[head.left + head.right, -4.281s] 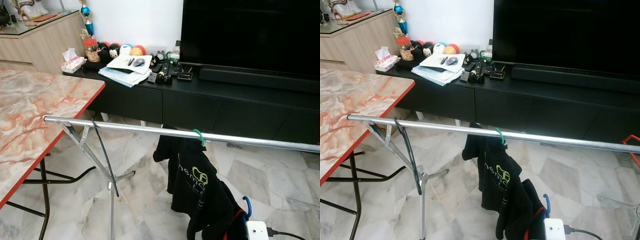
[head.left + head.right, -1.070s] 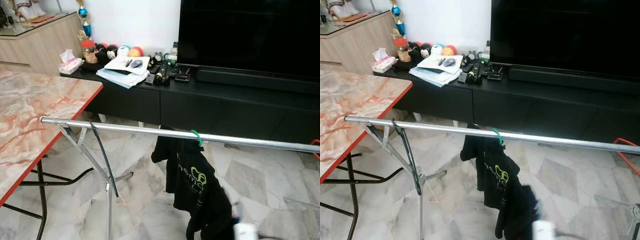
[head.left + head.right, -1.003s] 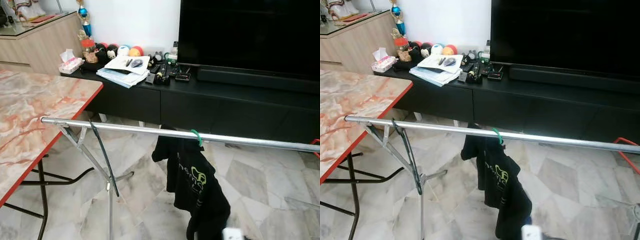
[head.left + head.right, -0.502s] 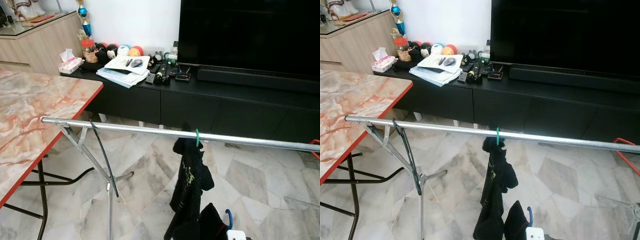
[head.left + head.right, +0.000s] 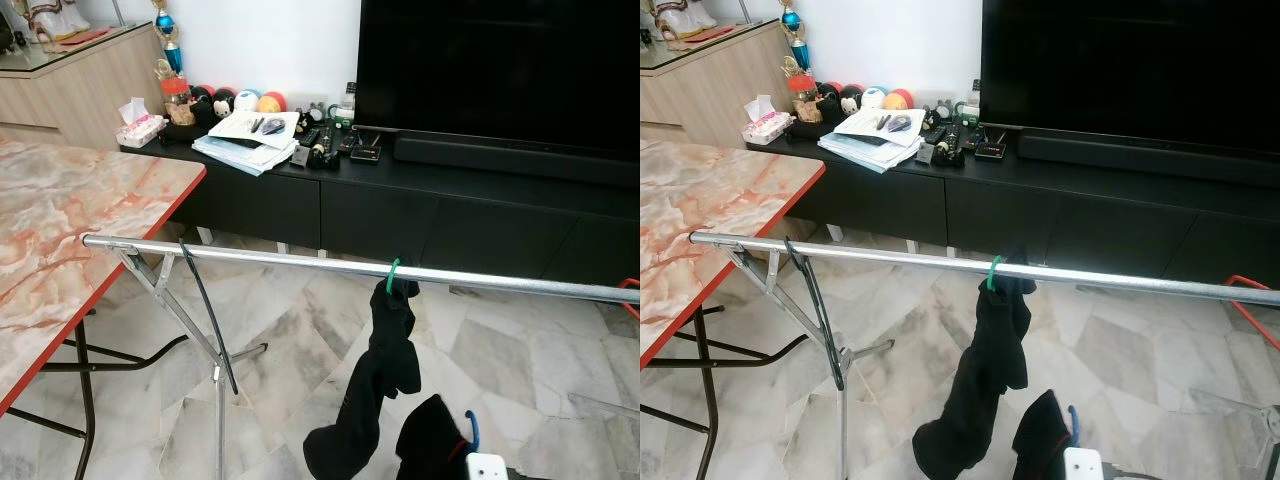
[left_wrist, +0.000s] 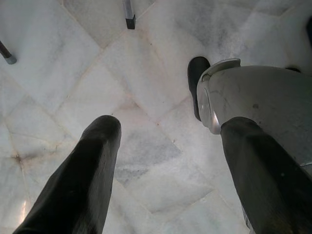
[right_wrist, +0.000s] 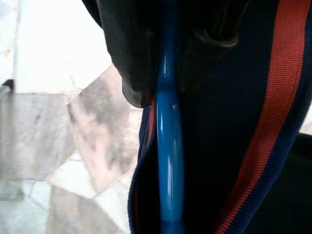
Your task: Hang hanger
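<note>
While the green hanger (image 5: 394,275) already sits on the rail (image 5: 300,259) with a black garment (image 5: 375,385) dangling from it, your job is the blue hanger (image 5: 471,428), low at about five o'clock in the head views, just above the white wrist box (image 5: 486,467). It carries a dark garment (image 7: 234,122) with a red stripe (soft, floppy cloth that I expect to swing and drag the load to one side). The plastic itself looks light and stiff, so steer by the hook and keep it upright.

Your right wrist view gives you what the head views cannot: the blue bar (image 7: 169,146) close up, running across the cloth. Whether the right gripper is clamped on it, you cannot tell.

Your left gripper (image 6: 165,161) hangs idle over the marble floor (image 6: 146,97), fingers (image 6: 83,180) spread apart.
</note>
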